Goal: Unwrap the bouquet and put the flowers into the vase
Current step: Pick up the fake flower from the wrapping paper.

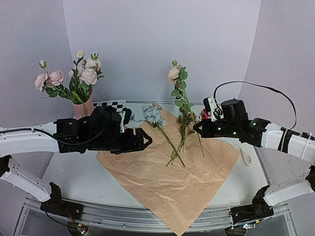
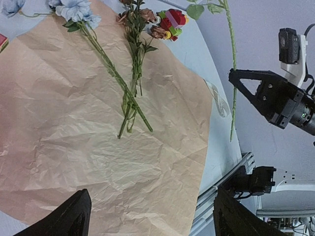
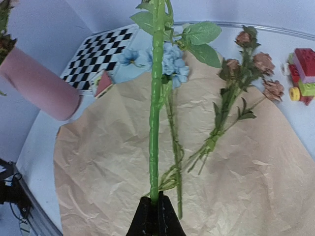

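A: Judging by the kraft paper [image 1: 167,177], spread flat on the worktop [image 1: 74,172], do we take the unwrapping as done?

B: We do. The pink vase [image 1: 81,110] at the back left already carries pink and white blooms [image 1: 84,73], though we cannot count the stems from here.

A: And what is left for us?

B: The right gripper [image 3: 156,201] is clamped tight on the green stem of a peach-pink flower [image 1: 173,73], held upright over the paper, well apart from the vase. The pale blue flower [image 1: 153,115] and the rust-brown sprig [image 2: 135,44] lie on the paper, their lower stems crossing. The left gripper [image 1: 146,139] hangs wide open above the paper's left part, with nothing in it.

A: So at least three stems to go, we reckon.

B: Yes, and the one in hand likely goes first.
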`<action>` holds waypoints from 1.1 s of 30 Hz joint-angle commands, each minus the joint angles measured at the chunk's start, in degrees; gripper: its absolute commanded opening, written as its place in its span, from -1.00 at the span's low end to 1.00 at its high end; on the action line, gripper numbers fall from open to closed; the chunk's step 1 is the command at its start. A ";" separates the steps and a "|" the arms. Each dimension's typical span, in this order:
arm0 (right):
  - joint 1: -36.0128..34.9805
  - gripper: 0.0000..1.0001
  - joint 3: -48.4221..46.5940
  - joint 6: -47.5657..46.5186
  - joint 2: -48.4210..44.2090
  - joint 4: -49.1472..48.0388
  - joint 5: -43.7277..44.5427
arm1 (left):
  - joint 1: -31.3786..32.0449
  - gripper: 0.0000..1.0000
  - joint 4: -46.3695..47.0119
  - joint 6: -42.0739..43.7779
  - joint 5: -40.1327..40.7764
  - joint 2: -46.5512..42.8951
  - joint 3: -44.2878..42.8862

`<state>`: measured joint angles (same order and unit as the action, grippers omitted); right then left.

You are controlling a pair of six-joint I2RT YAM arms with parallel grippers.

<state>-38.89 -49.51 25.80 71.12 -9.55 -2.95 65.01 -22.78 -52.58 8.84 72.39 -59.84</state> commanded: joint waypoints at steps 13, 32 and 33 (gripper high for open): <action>0.05 -0.95 10.71 1.02 -10.60 -13.88 -27.47 | 3.14 0.50 24.51 3.10 2.08 4.59 -3.90; -6.05 -1.00 11.98 -5.01 -15.25 -7.28 -13.36 | 3.11 0.14 30.96 -4.96 6.28 12.46 -11.70; -6.93 -1.00 11.59 -5.69 -15.05 -6.45 -11.01 | 3.11 0.15 30.96 -6.01 7.84 12.25 -11.12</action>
<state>-42.85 -35.11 24.19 55.94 -18.36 -23.21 67.94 5.90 -54.90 12.73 84.63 -69.10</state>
